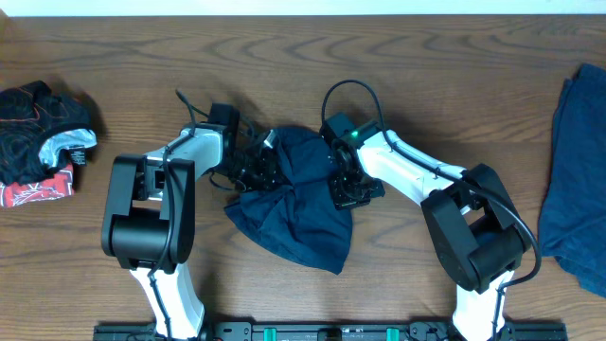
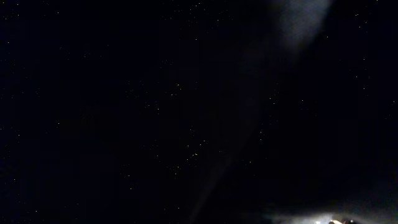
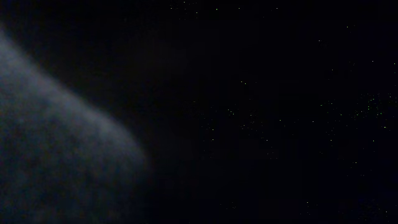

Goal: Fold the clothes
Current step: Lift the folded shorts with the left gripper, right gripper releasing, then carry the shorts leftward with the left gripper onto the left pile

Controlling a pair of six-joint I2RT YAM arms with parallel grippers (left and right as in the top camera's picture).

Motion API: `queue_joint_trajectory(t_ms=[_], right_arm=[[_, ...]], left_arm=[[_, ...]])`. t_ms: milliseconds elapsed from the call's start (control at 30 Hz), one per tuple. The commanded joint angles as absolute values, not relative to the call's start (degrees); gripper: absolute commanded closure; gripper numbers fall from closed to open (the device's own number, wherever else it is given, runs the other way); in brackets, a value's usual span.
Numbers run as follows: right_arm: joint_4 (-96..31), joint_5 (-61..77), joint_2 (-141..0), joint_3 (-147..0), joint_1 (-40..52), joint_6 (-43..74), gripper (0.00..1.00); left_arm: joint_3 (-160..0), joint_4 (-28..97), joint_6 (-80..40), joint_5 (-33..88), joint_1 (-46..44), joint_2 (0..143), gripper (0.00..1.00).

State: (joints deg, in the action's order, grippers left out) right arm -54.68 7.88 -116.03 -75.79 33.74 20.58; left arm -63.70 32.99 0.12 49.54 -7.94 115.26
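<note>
The dark navy shorts (image 1: 298, 213) lie crumpled in the middle of the table in the overhead view. My left gripper (image 1: 258, 169) is pressed into their left edge and my right gripper (image 1: 343, 185) into their right edge. The cloth hides the fingertips of both, so I cannot tell whether they are open or shut. Both wrist views are almost black, covered by cloth, with only a dim blue fold (image 3: 56, 162) showing in the right wrist view. A second blue garment (image 1: 576, 180) lies at the table's right edge.
A heap of black, grey and red clothes (image 1: 40, 142) sits at the far left of the wooden table (image 1: 426, 76). The arm bases stand at the front edge.
</note>
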Motion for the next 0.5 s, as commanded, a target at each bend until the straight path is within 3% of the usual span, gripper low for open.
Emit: queue_joint_trajectory(t_ms=[0,233,300,467], right_arm=[[-54.13,10.96,-117.21,-74.70,34.09,20.56,0.99],[-53.54,10.76,-114.06,-77.82,28.42,21.19,0.98],[-53.67,10.76,-113.01,-79.11,26.68,21.04,0.92],[-55.40,10.79,-111.20,-82.37,23.07,20.73,0.89]], left_arm=[[-64.40,31.55,-2.70,47.27,-9.56,113.71,0.94],[-65.89,30.72,-7.81,37.36,-8.75,97.76,0.94],[-65.89,30.72,-8.71,34.65,-8.12,92.71,0.94],[-65.89,30.46,-13.21,28.56,-4.47,83.57,0.94]])
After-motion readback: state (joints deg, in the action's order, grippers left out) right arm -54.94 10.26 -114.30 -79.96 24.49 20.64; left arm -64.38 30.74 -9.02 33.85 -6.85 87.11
